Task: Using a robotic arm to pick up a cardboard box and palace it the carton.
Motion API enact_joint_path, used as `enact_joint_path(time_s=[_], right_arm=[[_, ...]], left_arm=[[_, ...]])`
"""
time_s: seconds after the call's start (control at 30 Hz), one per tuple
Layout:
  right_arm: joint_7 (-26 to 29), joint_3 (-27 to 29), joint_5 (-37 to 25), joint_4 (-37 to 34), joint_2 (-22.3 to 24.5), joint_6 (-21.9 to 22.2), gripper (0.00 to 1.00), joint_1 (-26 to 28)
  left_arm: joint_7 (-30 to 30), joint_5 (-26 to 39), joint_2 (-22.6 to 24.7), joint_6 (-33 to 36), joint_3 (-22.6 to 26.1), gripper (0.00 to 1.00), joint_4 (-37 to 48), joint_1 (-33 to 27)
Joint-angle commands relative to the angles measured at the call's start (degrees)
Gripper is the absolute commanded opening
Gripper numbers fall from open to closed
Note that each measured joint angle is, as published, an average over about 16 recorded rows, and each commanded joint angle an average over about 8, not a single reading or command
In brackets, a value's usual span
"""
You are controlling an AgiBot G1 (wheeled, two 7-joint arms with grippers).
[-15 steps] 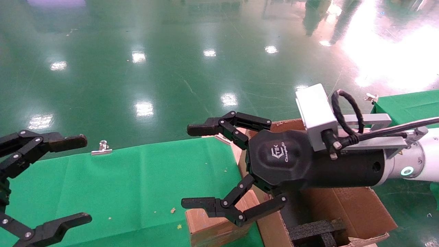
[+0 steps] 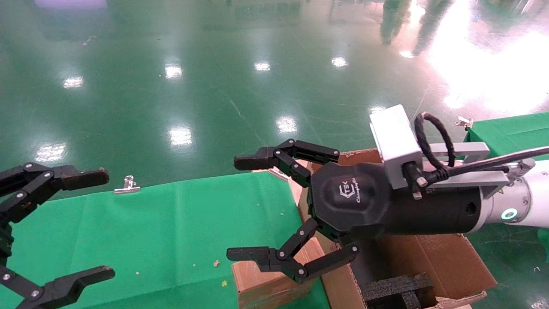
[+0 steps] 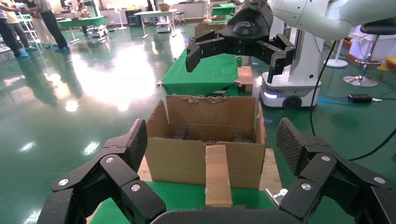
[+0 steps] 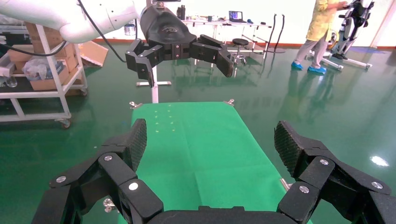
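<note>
Fingers spread wide, the right tool (image 2: 248, 210) hangs over the near end of the counter (image 2: 171, 227), gripping nothing. The cardboard box (image 2: 266, 285) lies on the green cloth just below it, toward five o'clock of the fingertips, its short end touching the carton (image 2: 446, 262). That carton stands open at the counter's right end, black foam inserts (image 2: 394, 292) inside. Over at nine o'clock the left tool (image 2: 55, 227) is parked above the cloth's far-left edge, its fingers also apart and empty.
</note>
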Motion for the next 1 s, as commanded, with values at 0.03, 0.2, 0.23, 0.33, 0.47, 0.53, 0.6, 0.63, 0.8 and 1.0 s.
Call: enact_joint_path(time_s=[0.03, 0.2, 0.23, 0.33, 0.47, 0.53, 0.6, 0.63, 0.8, 1.0], right_arm=[[0.0, 0.0, 0.0, 0.0, 0.0, 0.0, 1.0, 0.0], [0.0, 0.0, 0.0, 0.0, 0.0, 0.0, 1.0, 0.0], [0.0, 0.0, 0.0, 0.0, 0.0, 0.0, 1.0, 0.0], [0.0, 0.0, 0.0, 0.0, 0.0, 0.0, 1.0, 0.0], [0.0, 0.0, -0.2, 0.0, 0.1, 0.0, 1.0, 0.0], [0.2, -0.3, -0.7, 0.1, 0.3, -0.2, 1.0, 0.2], [0.6, -0.9, -1.9, 0.2, 0.5, -0.5, 1.0, 0.8], [0.9, -1.3, -2.8, 0.3, 0.7, -0.8, 1.0, 1.2], [3.5, -5.1, -9.3, 0.0, 0.5, -2.8, 1.0, 5.5], [5.3, -12.3, -18.3, -1.8, -1.7, -5.0, 1.0, 12.0]], left_arm=[[0.0, 0.0, 0.0, 0.0, 0.0, 1.0, 0.0, 0.0], [0.0, 0.0, 0.0, 0.0, 0.0, 0.44, 0.0, 0.0], [0.0, 0.0, 0.0, 0.0, 0.0, 0.31, 0.0, 0.0], [0.0, 0.0, 0.0, 0.0, 0.0, 0.01, 0.0, 0.0], [0.0, -0.1, 0.0, 0.0, 0.0, 0.0, 0.0, 0.0], [0.0, -0.1, 0.0, 0.0, 0.0, 0.0, 0.0, 0.0], [0.0, -0.1, 0.0, 0.0, 0.0, 0.0, 0.0, 0.0], [0.0, -0.1, 0.0, 0.0, 0.0, 0.0, 0.0, 0.0], [0.1, -0.1, 0.0, 0.0, 0.0, 0.0, 0.0, 0.0], [0.1, -0.1, 0.0, 0.0, 0.1, 0.0, 0.1, 0.0]])
